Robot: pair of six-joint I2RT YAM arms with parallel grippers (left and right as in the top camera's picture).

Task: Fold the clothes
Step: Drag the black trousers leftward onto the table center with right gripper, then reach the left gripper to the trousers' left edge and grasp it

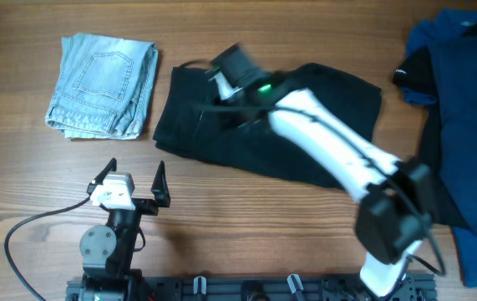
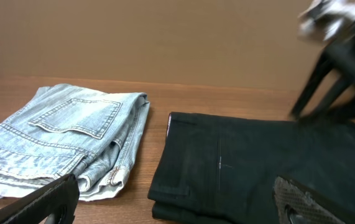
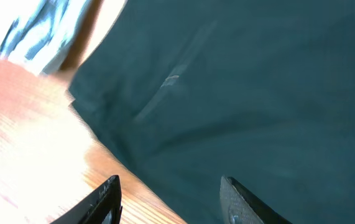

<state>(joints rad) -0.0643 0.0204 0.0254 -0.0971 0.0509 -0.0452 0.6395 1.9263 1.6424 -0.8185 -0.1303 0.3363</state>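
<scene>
A: overhead?
B: black shorts (image 1: pixel 188 134) mid-worktop, denim piece (image 1: pixel 104 84) toward far-left corner. left gripper (image 1: pixel 135 171) spread wide at near edge.
A: wrists?
B: left view: both garments side by side. right gripper (image 3: pixel 174 205) fingers apart over black fabric, nothing clamped.

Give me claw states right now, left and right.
Left claw: open, holding nothing.
Right claw: open, nothing between its fingers, over the black garment.

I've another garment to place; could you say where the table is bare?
Bare wood: left of the folded jeans, and in front between left gripper and right arm. Crowded: the right edge, piled with blue clothes.
</scene>
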